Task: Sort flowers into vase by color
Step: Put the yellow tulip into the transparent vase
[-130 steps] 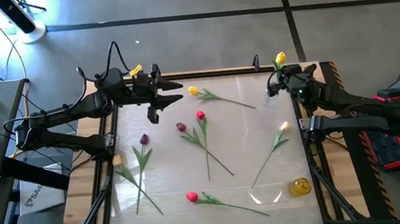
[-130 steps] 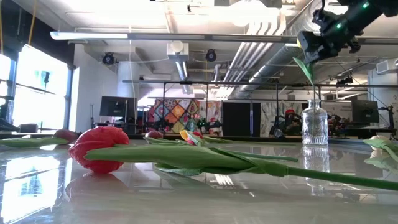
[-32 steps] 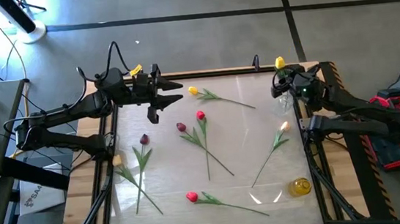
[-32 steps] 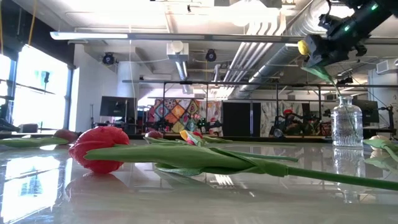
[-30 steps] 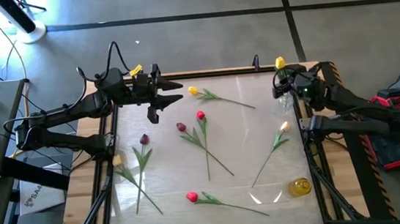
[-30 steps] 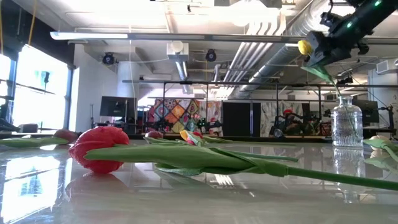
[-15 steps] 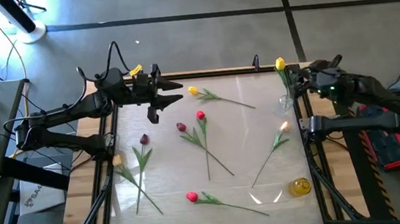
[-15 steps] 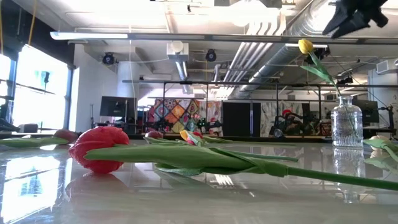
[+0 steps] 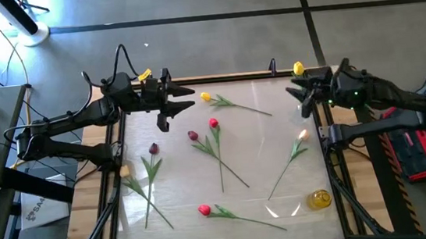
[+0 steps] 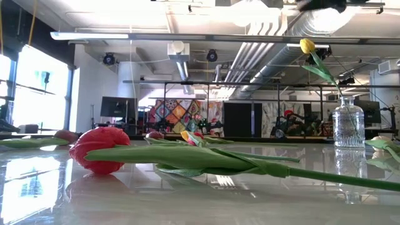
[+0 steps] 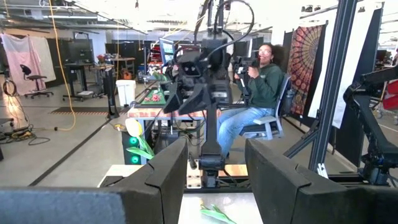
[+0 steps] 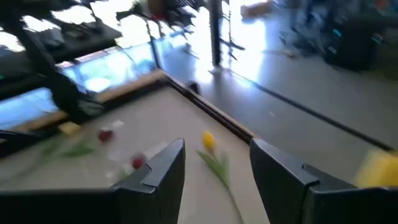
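Hovering my right claw (image 9: 302, 95) empty, jaws apart, by the vase (image 10: 349, 127) holding one yellow tulip (image 10: 307, 46); next grab probably the other yellow tulip (image 9: 205, 97) on the bench (image 9: 256, 162).

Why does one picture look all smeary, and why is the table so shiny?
Right wrist view: motion blur smears everything, even the yellow tulip. Low view: the glossy table mirrors the ceiling lights and the red tulip. High view: glare streaks near the glass vase.
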Controlling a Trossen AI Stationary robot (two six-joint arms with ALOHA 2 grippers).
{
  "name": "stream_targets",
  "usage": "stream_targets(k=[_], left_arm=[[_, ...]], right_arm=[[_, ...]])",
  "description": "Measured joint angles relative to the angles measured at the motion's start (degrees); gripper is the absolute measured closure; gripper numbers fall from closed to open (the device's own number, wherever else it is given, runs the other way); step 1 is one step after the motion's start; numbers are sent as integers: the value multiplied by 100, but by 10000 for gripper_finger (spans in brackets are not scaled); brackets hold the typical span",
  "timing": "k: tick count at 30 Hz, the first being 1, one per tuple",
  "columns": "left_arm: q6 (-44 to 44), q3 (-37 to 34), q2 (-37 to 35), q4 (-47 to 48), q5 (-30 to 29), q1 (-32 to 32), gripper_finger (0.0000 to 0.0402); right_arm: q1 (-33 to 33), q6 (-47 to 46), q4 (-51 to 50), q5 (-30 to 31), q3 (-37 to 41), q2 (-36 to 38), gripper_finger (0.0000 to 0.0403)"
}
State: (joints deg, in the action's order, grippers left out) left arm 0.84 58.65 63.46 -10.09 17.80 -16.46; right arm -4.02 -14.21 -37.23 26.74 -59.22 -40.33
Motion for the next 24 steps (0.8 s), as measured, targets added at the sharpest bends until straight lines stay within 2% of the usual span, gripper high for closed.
stream_targets(k=[9,17,24], left_arm=[[2,-2,0,0,0,-1,251],[1,-1,1,0,0,-1,251],[2,-2,2,0,0,-1,251]], right_arm=[[465,540,1765,-477,4,-957,233],[715,357,2822,-669,4,-1678,233],[678,-53,3575,-646,4,-2147,233]])
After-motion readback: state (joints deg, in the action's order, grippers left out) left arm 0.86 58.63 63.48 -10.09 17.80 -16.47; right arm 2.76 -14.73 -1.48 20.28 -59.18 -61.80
